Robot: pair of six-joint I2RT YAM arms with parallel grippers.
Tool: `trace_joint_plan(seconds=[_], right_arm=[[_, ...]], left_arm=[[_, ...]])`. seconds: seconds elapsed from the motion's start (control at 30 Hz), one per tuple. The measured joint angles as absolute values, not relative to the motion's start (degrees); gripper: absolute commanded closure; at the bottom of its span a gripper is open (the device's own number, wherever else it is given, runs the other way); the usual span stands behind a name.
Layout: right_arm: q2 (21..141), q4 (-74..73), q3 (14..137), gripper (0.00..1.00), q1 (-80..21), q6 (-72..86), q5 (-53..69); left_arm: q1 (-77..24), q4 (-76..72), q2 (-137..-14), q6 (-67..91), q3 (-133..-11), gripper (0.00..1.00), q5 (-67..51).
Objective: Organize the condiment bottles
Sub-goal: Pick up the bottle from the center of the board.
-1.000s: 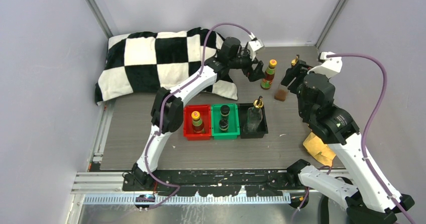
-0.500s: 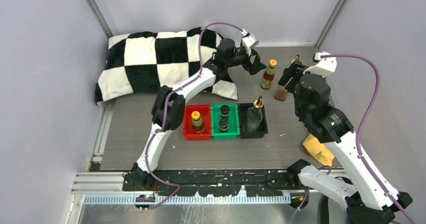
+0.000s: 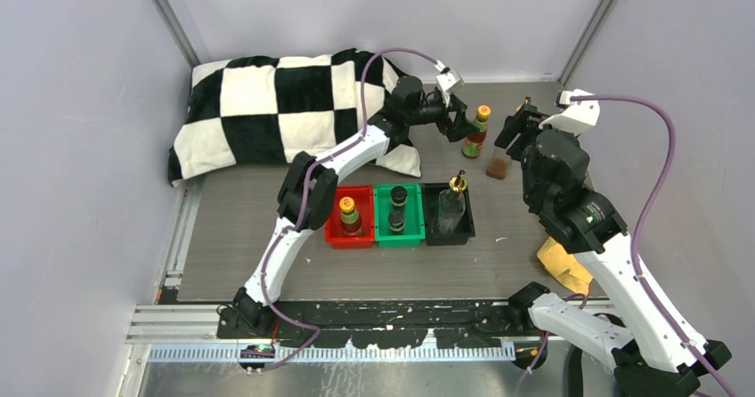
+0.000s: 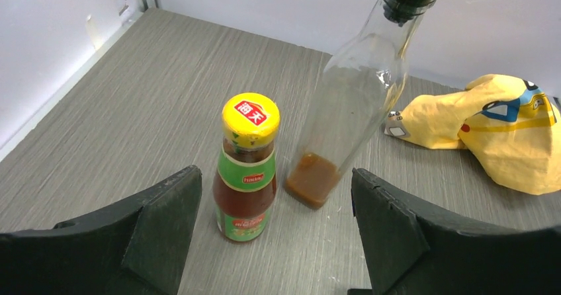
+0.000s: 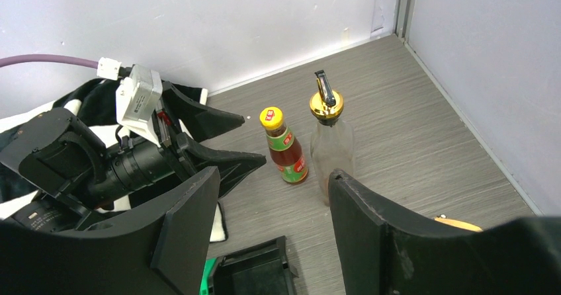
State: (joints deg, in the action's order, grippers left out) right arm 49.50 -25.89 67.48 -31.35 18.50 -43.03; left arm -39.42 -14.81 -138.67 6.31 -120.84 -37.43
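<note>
Sauce btl (image 4: 246, 176) stands on the table (image 3: 240, 237) at the far side. Its yellow cap has a red patch reading 海天; the green label's print is too small to read. Just beside it, not touching, is a clear glass btl (image 4: 357, 103) w/ gold pourer and brown dregs. Left gripper (image 4: 274, 189): fingers wide, pointing at the sauce btl but still short of it, no contact. Right gripper (image 5: 270, 182): partly open, nothing btwn fingers. 3 trays: red tray (image 3: 330, 221) w/ 1 yellow-capped btl (image 3: 348, 212), green tray (image 3: 398, 242) w/ dark btl (image 3: 397, 203) (count unclear), black tray (image 3: 468, 223) w/ 1 gold-top btl (image 3: 454, 203).
</note>
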Motion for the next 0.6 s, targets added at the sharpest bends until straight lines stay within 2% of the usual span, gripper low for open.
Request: trace_joint_plan(seconds=[0.6], right_arm=[[50.2,-22.8,67.5,0.33,-31.4,16.4,-43.4]], left_arm=[[-40.3,-17.3,-143.9,8.2,-127.0,0.16,-37.8]])
